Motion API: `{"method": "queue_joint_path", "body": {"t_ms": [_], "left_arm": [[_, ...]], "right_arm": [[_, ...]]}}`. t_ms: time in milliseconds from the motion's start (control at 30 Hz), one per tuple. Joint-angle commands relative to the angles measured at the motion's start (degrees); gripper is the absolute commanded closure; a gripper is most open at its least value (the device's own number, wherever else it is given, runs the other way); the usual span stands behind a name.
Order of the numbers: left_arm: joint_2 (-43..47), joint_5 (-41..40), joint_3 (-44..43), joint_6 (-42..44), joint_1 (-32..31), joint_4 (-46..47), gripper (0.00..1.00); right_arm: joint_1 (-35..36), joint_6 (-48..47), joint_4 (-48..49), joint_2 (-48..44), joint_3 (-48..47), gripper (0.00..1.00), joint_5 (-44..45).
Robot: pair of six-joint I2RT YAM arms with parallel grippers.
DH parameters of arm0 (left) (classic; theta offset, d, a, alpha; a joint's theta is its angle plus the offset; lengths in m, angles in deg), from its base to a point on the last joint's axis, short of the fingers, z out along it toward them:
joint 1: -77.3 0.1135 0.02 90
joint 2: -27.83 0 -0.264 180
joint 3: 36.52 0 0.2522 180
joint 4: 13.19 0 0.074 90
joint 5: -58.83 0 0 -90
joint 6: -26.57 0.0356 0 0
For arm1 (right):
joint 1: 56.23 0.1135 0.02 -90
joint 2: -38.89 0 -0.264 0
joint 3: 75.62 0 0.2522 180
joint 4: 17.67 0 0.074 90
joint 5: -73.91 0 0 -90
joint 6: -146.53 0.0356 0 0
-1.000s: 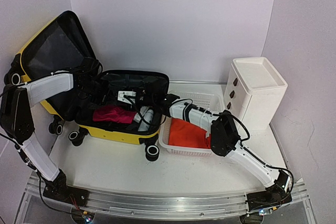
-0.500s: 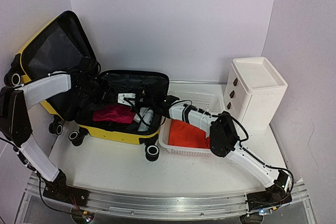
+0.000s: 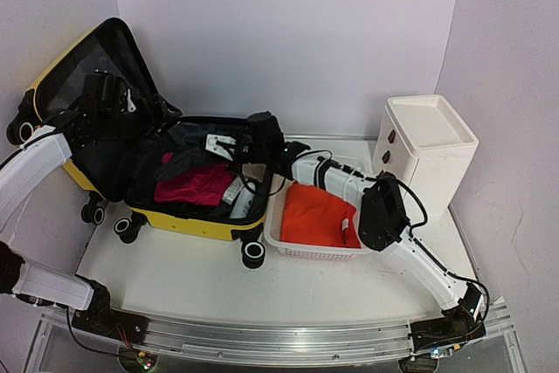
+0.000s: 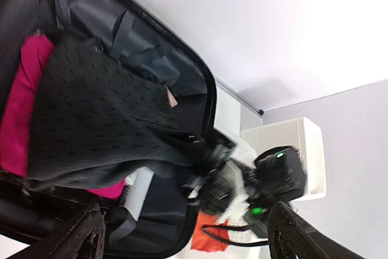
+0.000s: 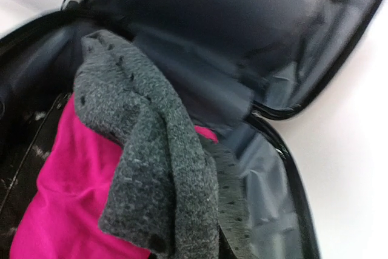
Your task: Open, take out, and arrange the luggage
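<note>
**Right pincer** (image 3: pixel 260 133): clenched on a grey dotted garment (image 5: pixel 157 168). The cloth hangs from it and trails down into the luggage (image 3: pixel 188 220). Directly below the pincer, the lower part of the cloth lies over a pink garment (image 3: pixel 196 185).

**Luggage:** it lies open on the bench (image 3: pixel 218 277), beneath this pincer. The dark lining is exposed, and the yellow shell and black wheels face the arm bases.

**Beside the right pincer, toward the right arm's base:** a white basket (image 3: pixel 306 253) sits just beside the luggage and holds an orange cloth (image 3: pixel 319 214). Farther out past the basket, a white cabinet (image 3: pixel 428 155) stands upright near the bench's edge.

**Left pincer** (image 3: pixel 112 98): released, jaws spread wide, nothing between them. It hangs high, well apart from the right pincer.

- Just behind it, the lid (image 3: pixel 74 85) stands open and tilted back, with its dark mesh panel facing the pincer.
- Below it is the hinge side of the luggage.
- In its wrist view, the grey garment stretches away from it across the pink one toward the right pincer.
- The cabinet shows beyond that, at the far end of the bench.
</note>
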State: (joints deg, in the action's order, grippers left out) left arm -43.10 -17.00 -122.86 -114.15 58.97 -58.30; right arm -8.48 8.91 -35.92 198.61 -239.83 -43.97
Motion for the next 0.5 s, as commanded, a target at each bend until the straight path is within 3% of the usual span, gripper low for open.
{"method": "queue_joint_path", "body": {"t_ms": [0, 267, 467], "left_arm": [[5.89, -5.44, 1.52, 11.80, -0.05, 2.09, 0.07], [5.73, -5.47, 1.38, 13.53, -0.04, 1.88, 0.08], [3.24, -4.05, 1.71, 12.97, -0.06, 3.59, 0.09]], "right_arm": [[-1.89, 9.81, 1.96, -15.15, 1.22, 1.00, -0.15], [-7.56, 31.12, 0.36, -27.31, 6.04, 1.00, -0.27], [-13.77, 35.47, -8.19, -37.71, 11.28, 1.00, -5.21]]}}
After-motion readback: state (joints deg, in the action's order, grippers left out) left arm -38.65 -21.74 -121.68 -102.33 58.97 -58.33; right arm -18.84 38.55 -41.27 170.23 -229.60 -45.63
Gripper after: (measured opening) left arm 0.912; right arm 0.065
